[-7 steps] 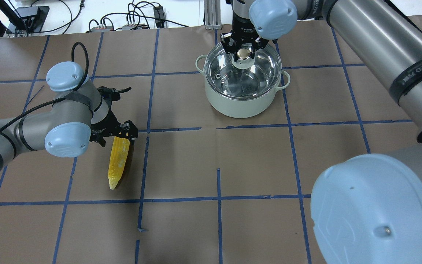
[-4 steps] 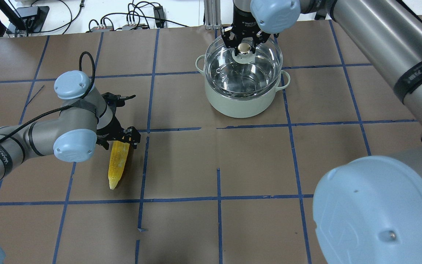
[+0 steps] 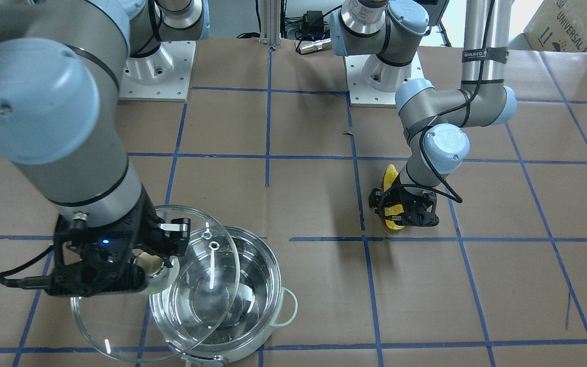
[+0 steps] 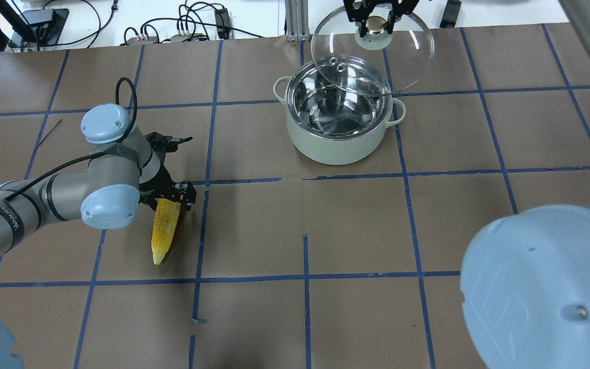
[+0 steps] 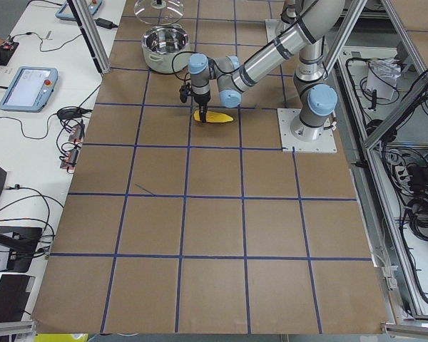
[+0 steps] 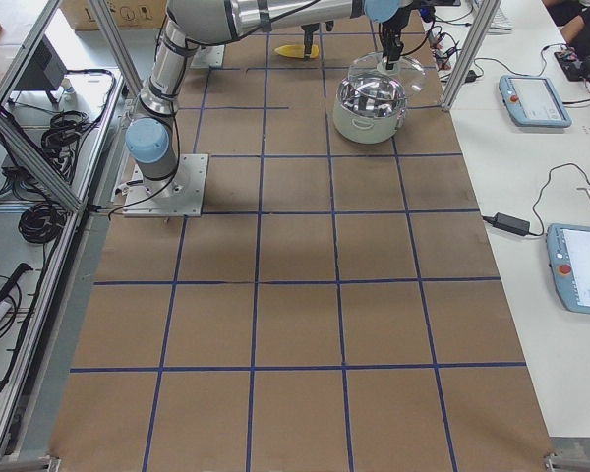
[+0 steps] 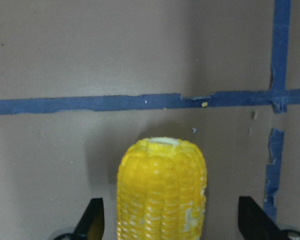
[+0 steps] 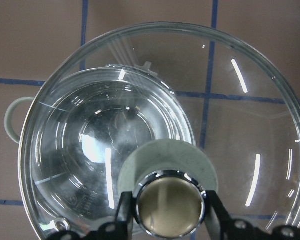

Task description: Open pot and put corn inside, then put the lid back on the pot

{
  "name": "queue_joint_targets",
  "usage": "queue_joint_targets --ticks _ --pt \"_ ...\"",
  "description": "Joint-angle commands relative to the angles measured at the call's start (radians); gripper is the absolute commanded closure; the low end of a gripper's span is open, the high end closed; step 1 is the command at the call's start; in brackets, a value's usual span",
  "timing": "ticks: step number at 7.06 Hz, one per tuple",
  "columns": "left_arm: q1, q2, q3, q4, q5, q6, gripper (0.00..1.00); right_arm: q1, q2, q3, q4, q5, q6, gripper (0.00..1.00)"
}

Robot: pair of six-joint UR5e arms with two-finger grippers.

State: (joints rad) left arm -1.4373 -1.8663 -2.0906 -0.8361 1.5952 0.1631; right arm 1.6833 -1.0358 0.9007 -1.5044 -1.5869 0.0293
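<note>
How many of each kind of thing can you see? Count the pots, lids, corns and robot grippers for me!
pot: 1
lid: 1
corn: 1
grippers: 2, the left gripper and the right gripper
Total: 5

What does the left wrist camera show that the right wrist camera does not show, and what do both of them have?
Only the left wrist view: the corn lying on the table, its blunt end visible, between the open fingers of the left hand, which do not touch it.
Only the right wrist view: the right hand shut on the knob of the glass lid, held above the open pot and off to one side of it.
Both: the brown table with blue tape lines.
</note>
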Motion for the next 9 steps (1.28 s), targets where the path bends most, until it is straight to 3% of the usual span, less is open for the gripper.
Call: queue_joint_targets --ticks 1,2,3,5,7,8,9 --pt "0.000 0.001 0.006 0.000 0.003 0.004 0.67 -0.084 -0.033 -0.020 0.067 0.005 -0.049 0.90" --pt "-0.003 0.007 0.014 -0.001 -0.001 0.004 0.88 -0.092 -0.058 -0.016 0.122 0.002 -0.049 0.91" --pt "-0.009 0.022 0.021 -0.003 -0.006 -0.003 0.97 -0.094 -0.094 0.007 0.159 0.002 -0.039 0.91" --pt "-0.038 0.033 0.123 -0.122 -0.018 -0.083 0.97 -0.094 -0.224 0.164 0.162 0.002 -0.025 0.91" --pt "-0.112 0.018 0.338 -0.324 -0.083 -0.205 0.97 -0.094 -0.387 0.338 0.159 -0.004 -0.017 0.90" --pt "-0.150 -0.011 0.468 -0.421 -0.156 -0.277 0.97 -0.094 -0.455 0.399 0.162 -0.002 -0.016 0.90" --pt "-0.203 -0.074 0.598 -0.473 -0.167 -0.374 0.97 -0.090 -0.514 0.467 0.158 -0.004 -0.014 0.90"
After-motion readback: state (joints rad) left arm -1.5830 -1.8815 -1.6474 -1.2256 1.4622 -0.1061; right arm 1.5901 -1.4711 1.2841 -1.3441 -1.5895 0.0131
